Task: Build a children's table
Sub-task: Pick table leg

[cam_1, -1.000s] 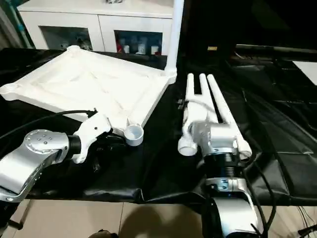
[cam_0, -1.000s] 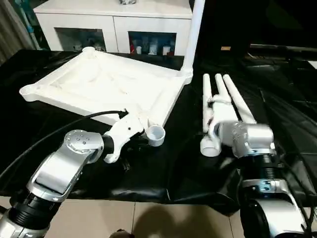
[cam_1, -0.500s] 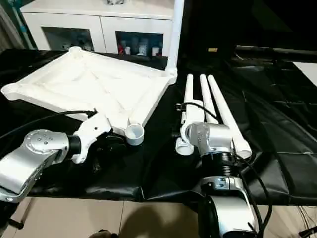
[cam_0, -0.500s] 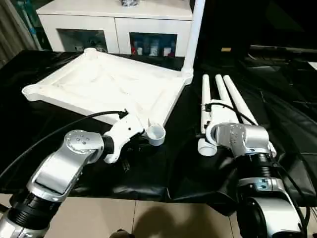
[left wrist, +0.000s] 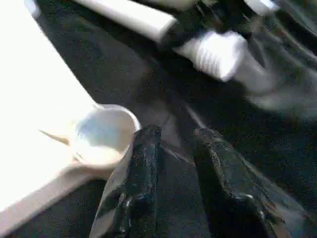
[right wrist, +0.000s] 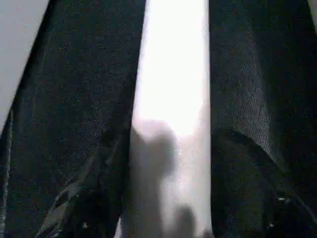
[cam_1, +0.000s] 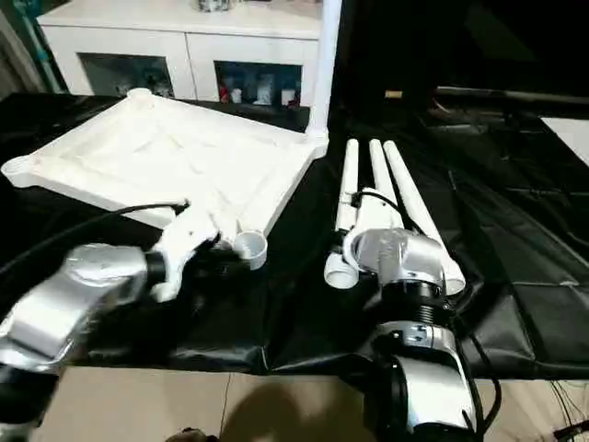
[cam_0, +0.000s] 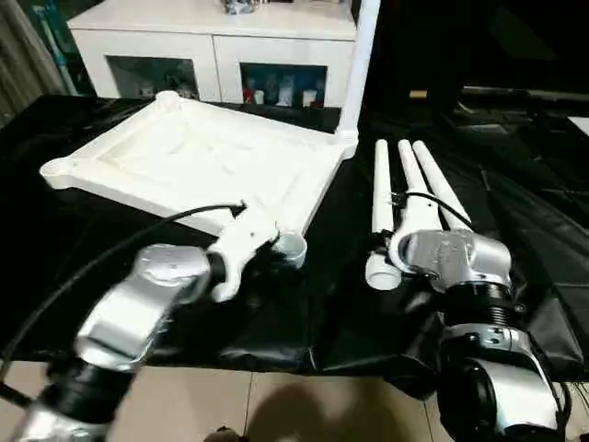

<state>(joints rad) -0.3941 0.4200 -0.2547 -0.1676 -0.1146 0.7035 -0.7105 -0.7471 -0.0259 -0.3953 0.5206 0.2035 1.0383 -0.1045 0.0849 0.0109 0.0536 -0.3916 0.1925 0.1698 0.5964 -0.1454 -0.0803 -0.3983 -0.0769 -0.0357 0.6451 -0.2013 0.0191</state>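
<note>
The white tabletop (cam_0: 198, 161) lies upside down on the black cloth, ribbed side up. One leg (cam_0: 359, 64) stands upright in its far right corner socket. Three more legs (cam_1: 348, 198) lie side by side to the right of it. My left gripper (left wrist: 176, 136) is open by a narrow gap with nothing in it, just beside the near corner socket (left wrist: 101, 136). My right gripper (right wrist: 168, 148) is down over the leftmost lying leg, which runs straight along its line. The right wrist (cam_0: 446, 258) leaves that leg's near end in view.
A white glass-door cabinet (cam_0: 212, 41) stands behind the table. The black cloth (cam_0: 313, 318) hangs over the table's front edge above a tiled floor (cam_0: 276, 405). A black cable (cam_0: 83, 267) loops from my left arm across the cloth.
My left arm has swung forward beside the near socket, and its fingers have parted a little. My right wrist has turned and settled lower over the lying legs.
</note>
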